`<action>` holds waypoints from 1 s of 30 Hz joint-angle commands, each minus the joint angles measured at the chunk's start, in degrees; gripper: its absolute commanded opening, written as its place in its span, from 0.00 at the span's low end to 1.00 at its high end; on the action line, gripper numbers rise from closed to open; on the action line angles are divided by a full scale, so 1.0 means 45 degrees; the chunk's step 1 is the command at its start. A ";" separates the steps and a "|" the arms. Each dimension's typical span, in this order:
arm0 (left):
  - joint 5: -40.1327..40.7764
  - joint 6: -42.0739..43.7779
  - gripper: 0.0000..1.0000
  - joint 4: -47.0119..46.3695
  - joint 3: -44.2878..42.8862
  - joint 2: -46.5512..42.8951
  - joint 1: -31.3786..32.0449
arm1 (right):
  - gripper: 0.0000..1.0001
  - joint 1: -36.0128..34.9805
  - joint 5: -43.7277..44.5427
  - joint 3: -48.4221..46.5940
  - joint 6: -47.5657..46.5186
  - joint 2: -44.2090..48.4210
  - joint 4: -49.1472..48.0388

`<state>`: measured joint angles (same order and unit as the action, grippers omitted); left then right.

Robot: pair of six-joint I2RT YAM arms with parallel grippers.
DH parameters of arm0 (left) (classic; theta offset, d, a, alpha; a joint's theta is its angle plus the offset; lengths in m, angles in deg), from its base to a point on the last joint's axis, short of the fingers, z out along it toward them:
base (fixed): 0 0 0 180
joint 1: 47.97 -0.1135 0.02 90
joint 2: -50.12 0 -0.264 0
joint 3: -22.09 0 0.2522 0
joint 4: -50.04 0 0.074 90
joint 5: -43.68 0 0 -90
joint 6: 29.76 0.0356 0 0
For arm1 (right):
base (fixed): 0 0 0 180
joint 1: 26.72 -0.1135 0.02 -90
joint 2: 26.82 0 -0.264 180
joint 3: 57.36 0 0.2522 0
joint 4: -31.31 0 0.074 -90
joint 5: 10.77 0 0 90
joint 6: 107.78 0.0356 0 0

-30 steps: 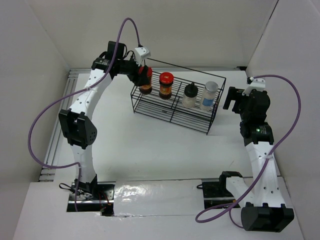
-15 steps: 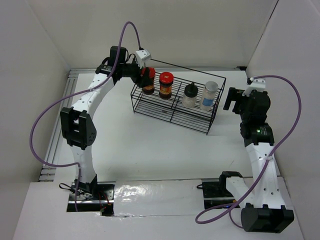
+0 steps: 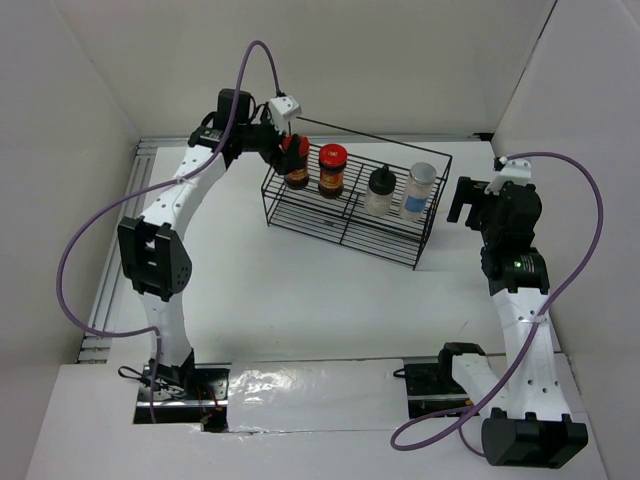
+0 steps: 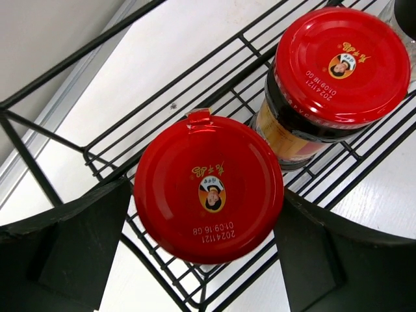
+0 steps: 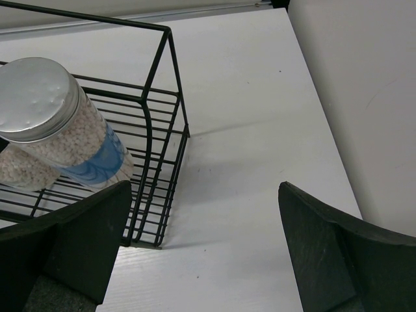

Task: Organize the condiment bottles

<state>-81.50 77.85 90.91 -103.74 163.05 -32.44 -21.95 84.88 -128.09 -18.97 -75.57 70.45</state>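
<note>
Placement is the step in hand, and by the look of it nearly finished. All four bottles stand in a row in the rack [image 3: 340, 228] at the far middle of the worktop [image 3: 300, 290], toward 12 o'clock from the arm bases.

The left tool [image 4: 205, 195] sits over the rack's 9 o'clock end. Its jaws are spread either side of the first jar [image 4: 208, 162], level with the red lid. In the left wrist view both fingers stand just beside the lid rather than pinching it. You can read that as open, though the gaps are thin. The jar appears to rest on the rack wires and not hang from the tool. In the overhead view it may lean a little, though I cannot be sure.

At its 3 o'clock side, close by, stands the second jar [image 4: 341, 62]. Then come the clear bottle [image 3: 380, 190] and the white bottle [image 5: 52, 110] at the far end.

The right tool [image 5: 205, 195] hovers off the rack's 3 o'clock end over bare worktop, jaws wide, holding nothing.

Your next move, as I judge it, is to lift the left tool straight up. Keep both fingers off the lid and away from the second jar. Mind the rack's top rail at 12 o'clock of the jar. Then check that the first jar stands upright.
</note>
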 commanded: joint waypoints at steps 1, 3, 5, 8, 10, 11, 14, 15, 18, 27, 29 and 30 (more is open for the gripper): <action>0.0102 -0.0123 0.99 0.0087 -0.0895 -0.0953 0.0045 | 1.00 0.0052 0.0209 -0.0504 -0.0146 0.0248 -0.0036; 0.0316 -0.0298 0.99 0.0553 -0.1441 -0.1090 0.0026 | 1.00 0.0032 0.0267 -0.0504 -0.0087 0.0267 0.0022; 0.0376 -0.0396 0.99 0.1023 -0.2238 -0.1342 -0.0033 | 1.00 0.0033 0.0501 -0.0543 -0.0048 0.0248 0.0158; 0.0337 -0.0475 0.99 0.2136 -0.3316 -0.2024 -0.0364 | 1.00 0.0033 0.1028 -0.0524 0.0069 0.0306 0.0646; 0.0221 -0.0785 0.99 0.3015 -0.3551 -0.2804 -0.0890 | 1.00 0.0052 0.1224 -0.0466 0.0225 0.0423 0.0842; 0.0026 -0.0961 0.99 0.3308 -0.3494 -0.3080 -0.1221 | 1.00 0.0052 0.1244 -0.0407 0.0574 0.0520 0.0901; -0.0755 -0.1957 0.99 0.4266 -0.2268 -0.4462 -0.2919 | 1.00 0.0052 0.0875 0.0021 0.0986 0.1202 0.1154; -0.0989 -0.2133 0.99 0.4326 -0.0678 -0.4953 -0.3948 | 1.00 0.0071 0.0738 0.0159 0.1316 0.1340 0.1194; -0.0837 -0.2193 0.99 0.3840 0.3438 -0.7120 -0.5515 | 1.00 0.0071 0.0269 0.0589 0.2213 0.1925 0.1428; 0.1215 -0.0963 0.94 0.1458 1.2849 -1.1165 -0.6791 | 1.00 0.0052 0.0443 0.1623 0.4424 0.3819 0.1898; 0.1313 -0.0983 0.91 0.0679 1.4270 -1.1538 -0.6675 | 1.00 0.0052 0.0676 0.1703 0.4580 0.4075 0.1878; 0.1352 -0.1079 0.91 0.0442 1.4666 -1.1907 -0.6577 | 1.00 -0.0006 0.0736 0.1780 0.4697 0.4173 0.1878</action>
<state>-76.43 72.21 99.68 -41.12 114.79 -62.69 -21.95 86.45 -120.42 -1.05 -58.50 78.41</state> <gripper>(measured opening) 0.912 0.998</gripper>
